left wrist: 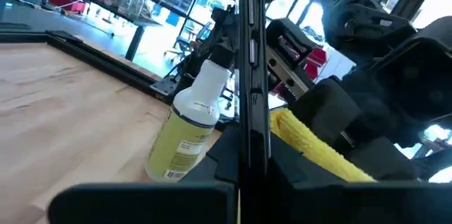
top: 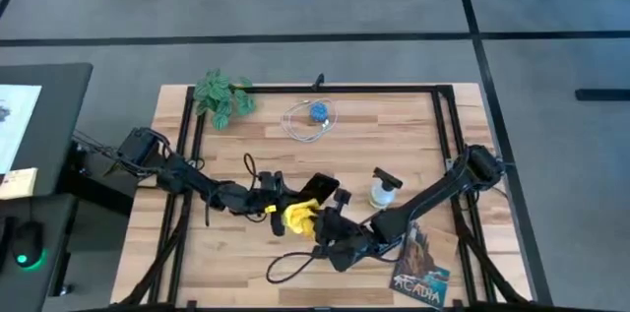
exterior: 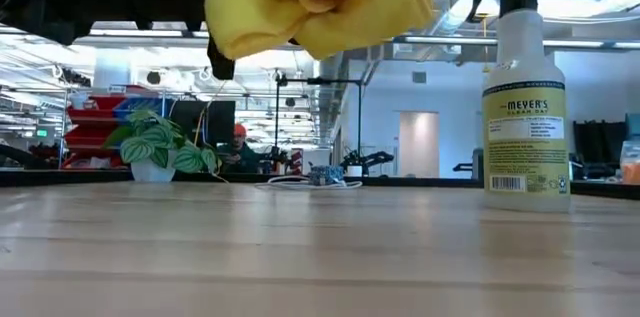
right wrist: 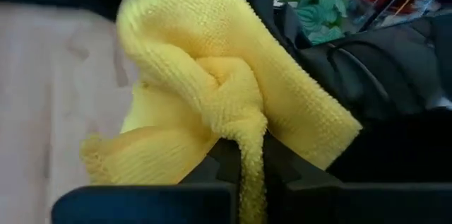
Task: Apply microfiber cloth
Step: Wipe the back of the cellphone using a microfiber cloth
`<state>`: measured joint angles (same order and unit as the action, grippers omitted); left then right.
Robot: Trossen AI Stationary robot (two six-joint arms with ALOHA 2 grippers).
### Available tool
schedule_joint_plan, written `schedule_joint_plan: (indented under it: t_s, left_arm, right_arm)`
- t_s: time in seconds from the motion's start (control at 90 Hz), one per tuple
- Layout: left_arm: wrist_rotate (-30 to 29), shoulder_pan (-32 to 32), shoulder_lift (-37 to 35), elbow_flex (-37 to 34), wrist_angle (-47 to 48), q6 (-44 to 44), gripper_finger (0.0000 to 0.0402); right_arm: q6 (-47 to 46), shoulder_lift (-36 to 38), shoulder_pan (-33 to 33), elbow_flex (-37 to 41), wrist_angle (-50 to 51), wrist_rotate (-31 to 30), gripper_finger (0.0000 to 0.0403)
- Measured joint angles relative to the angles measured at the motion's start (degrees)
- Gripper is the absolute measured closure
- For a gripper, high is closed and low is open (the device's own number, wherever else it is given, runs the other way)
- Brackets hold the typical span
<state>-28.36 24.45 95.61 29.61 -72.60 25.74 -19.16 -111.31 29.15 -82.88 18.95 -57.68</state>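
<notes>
Your right end effector (top: 317,225) is clamped on the microfiber cloth (top: 299,218), its two fingers pinching a bunched fold of the yellow fabric; the right wrist view shows the cloth (right wrist: 212,104) gathered between them and spilling over both sides. In the low view the cloth (exterior: 315,2) hangs clear above the wooden surface (exterior: 320,247), crumpled, not touching the wood.

Your left end effector (top: 279,194) sits just left of the cloth, near the middle of the surface, closed on the black smartphone (top: 317,190), which it grips edge-on; the left wrist view shows the thin phone (left wrist: 252,75) standing upright between the fingers, with the cloth (left wrist: 318,146) right beside it. You can see phone and cloth close together, though actual contact cannot be told.

A spray bottle (top: 383,189) stands upright to the right of both end effectors. A dark booklet (top: 421,271) lies at the near right corner. On the far side sit a small potted plant (top: 221,95) and a coiled white cable (top: 310,120).
</notes>
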Motion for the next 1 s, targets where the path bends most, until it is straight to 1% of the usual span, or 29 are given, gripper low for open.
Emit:
schedule_joint_plan:
  t_s: [0.133,0.244,0.333,0.411,0.567,0.711,0.844,0.922,1.0]
  left_arm:
    - [-0.14,0.32,0.00,0.02,-0.15,0.17,0.0397]
    - [0.17,0.39,-0.08,0.08,-1.08,0.24,0.0397]
    - [0.22,0.50,-0.11,0.13,-1.71,0.21,0.0397]
    - [0.22,0.53,-0.11,0.13,-1.47,-0.63,0.0397]
    - [0.57,0.64,0.02,-0.10,-0.36,-1.57,0.0397]
    - [1.54,0.55,0.07,-0.11,-0.38,-1.80,0.0397]
    - [1.54,0.55,0.03,-0.09,-0.42,-1.38,0.0397]
    - [1.05,0.65,-0.02,-0.04,-0.55,-1.41,0.0397]
    - [1.01,0.68,-0.02,-0.02,-0.48,-1.44,0.0397]
  right_arm:
    - [-2.68,1.69,1.27,0.14,6.29,-5.69,0.0402]
    - [-2.86,3.97,1.79,0.19,8.39,-9.08,0.0402]
    - [-2.86,4.98,1.85,0.21,8.25,-9.39,0.0402]
    - [-2.87,4.64,1.85,0.23,8.01,-8.22,0.0402]
    - [-1.78,0.78,1.85,0.23,1.33,-4.91,0.0402]
    - [4.34,-3.36,1.62,0.23,-10.19,-2.43,0.0402]
    - [10.62,-5.00,0.40,0.30,-18.87,-1.16,0.0402]
    - [12.82,-5.07,-0.26,0.32,-20.74,-0.67,0.0402]
    - [12.24,-5.07,-0.49,0.32,-19.77,-0.30,0.0402]
